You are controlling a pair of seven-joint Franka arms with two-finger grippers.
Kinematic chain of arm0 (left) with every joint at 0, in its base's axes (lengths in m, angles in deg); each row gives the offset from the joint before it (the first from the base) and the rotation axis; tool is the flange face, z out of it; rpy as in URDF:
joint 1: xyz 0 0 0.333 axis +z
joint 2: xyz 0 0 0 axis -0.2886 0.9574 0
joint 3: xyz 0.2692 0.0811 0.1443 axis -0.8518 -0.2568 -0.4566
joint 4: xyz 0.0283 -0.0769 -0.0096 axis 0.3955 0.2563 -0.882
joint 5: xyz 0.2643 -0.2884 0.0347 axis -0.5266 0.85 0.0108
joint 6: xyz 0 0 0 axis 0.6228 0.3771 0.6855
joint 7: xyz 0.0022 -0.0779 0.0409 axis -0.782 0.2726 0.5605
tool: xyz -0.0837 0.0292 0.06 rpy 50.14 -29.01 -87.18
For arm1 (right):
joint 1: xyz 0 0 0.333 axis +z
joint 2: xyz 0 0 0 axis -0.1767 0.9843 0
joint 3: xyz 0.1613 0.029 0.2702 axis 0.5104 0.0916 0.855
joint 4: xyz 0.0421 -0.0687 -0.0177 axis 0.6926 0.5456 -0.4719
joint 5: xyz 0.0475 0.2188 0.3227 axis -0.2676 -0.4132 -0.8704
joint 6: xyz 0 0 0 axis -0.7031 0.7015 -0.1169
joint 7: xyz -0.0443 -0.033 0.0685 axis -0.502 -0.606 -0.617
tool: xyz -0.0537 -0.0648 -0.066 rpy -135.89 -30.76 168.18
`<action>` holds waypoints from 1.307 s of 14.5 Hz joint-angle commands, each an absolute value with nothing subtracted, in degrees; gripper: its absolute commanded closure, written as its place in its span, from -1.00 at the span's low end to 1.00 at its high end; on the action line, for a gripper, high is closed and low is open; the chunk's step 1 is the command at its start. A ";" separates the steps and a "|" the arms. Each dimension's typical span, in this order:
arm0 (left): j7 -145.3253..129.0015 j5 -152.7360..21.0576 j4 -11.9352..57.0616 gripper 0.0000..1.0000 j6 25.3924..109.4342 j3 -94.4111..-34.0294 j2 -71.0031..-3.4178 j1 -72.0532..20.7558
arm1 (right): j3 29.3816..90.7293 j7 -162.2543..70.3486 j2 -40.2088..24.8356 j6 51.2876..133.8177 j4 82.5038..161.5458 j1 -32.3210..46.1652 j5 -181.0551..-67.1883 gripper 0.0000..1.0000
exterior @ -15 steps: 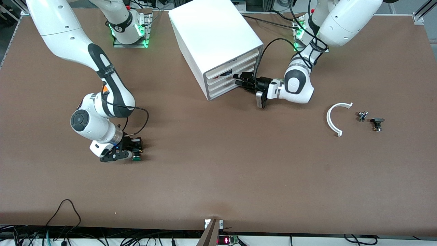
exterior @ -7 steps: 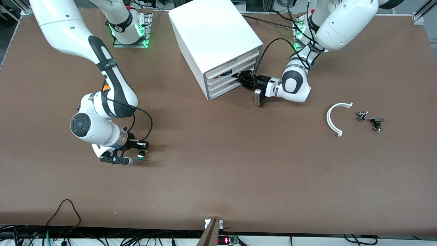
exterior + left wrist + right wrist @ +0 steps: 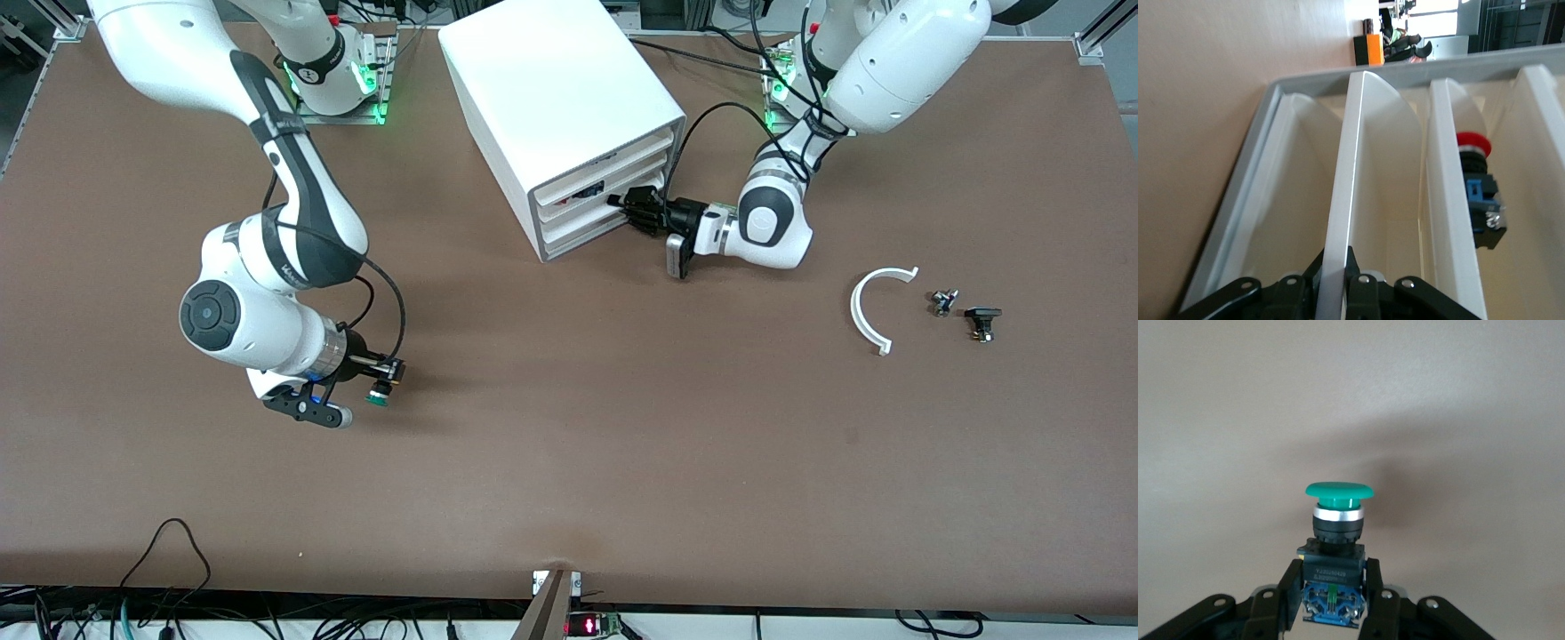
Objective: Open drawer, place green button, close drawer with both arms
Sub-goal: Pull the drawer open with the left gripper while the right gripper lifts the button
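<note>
The white cabinet [image 3: 560,98] stands at the back middle of the table, its four drawers pushed in. My left gripper [image 3: 629,209] is level with the lower drawers at the cabinet's front and shut on a drawer's thin white front lip [image 3: 1346,200]. I cannot tell for sure which drawer this is. My right gripper [image 3: 384,373] is shut on the black-blue body of the green-capped button [image 3: 380,398] and holds it well above the bare table, toward the right arm's end. In the right wrist view the button [image 3: 1338,492] sits upright between the fingers [image 3: 1279,600].
A red-capped button [image 3: 1473,141] lies in the drawer above the gripped lip. A white curved strip [image 3: 864,311] and two small black parts [image 3: 942,302] [image 3: 981,322] lie toward the left arm's end. An orange box [image 3: 1373,49] shows far off in the left wrist view.
My right gripper has risen off the table with the button and shifted toward the table's middle. My left gripper has pressed slightly closer into the cabinet front.
</note>
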State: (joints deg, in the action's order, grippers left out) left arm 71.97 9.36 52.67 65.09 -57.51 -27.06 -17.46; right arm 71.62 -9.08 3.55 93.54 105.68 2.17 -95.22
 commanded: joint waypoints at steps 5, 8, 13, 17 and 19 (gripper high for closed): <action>68.79 5.53 44.60 1.00 65.91 -60.91 -26.80 -15.46 | 71.39 5.63 3.65 84.78 96.23 8.01 -95.72 1.00; 63.35 -4.58 39.06 1.00 65.83 -63.03 -26.27 -14.23 | 71.31 13.90 4.18 84.07 92.27 10.91 -95.63 1.00; 58.85 -13.56 33.16 1.00 65.74 -63.30 -24.60 -11.07 | 71.22 26.46 5.76 84.42 88.49 16.35 -95.45 1.00; 59.02 -14.54 32.80 -0.63 65.83 -63.65 -24.42 -10.71 | 71.13 36.31 7.61 85.04 84.53 21.01 -95.36 1.00; 59.02 -16.37 32.11 -1.00 65.74 -63.65 -24.86 -10.10 | 70.69 41.85 7.96 86.35 84.26 24.26 -94.92 1.00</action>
State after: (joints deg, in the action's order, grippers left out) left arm 58.52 -13.79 33.85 65.91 -63.53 -24.65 -10.74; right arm 71.62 36.70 6.15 86.01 87.45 21.20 -95.21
